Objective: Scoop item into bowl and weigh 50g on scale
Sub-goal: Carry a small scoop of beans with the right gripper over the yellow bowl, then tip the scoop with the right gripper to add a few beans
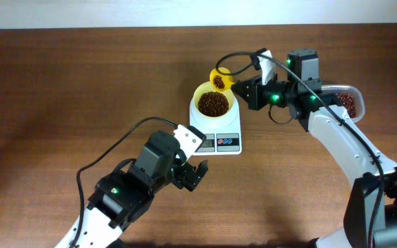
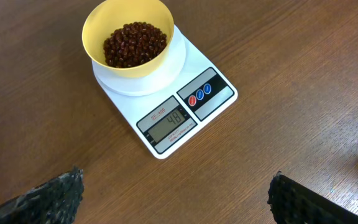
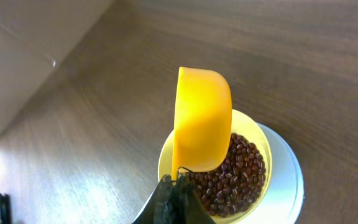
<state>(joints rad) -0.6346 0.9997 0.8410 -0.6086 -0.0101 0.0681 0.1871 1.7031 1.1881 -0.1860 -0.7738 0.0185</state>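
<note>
Right gripper, jaws clenched on a yellow scoop, holds it tipped over the bowl. Beans lie in the bowl, upper centre of the overhead frame, atop the scale, which shows 48. Left gripper, jaws released, hovers over the worktop below the scale. More beans sit in a clear tub at right.

Robotics lab bench, by the look of it: two white-shelled robot arms, the left arm and the right arm, green lights lit, black cables looping loose over a bare brown wooden table. Kitchen kit is staged on it as test props: a digital scale, a bowl of beans, a yellow scoop.
</note>
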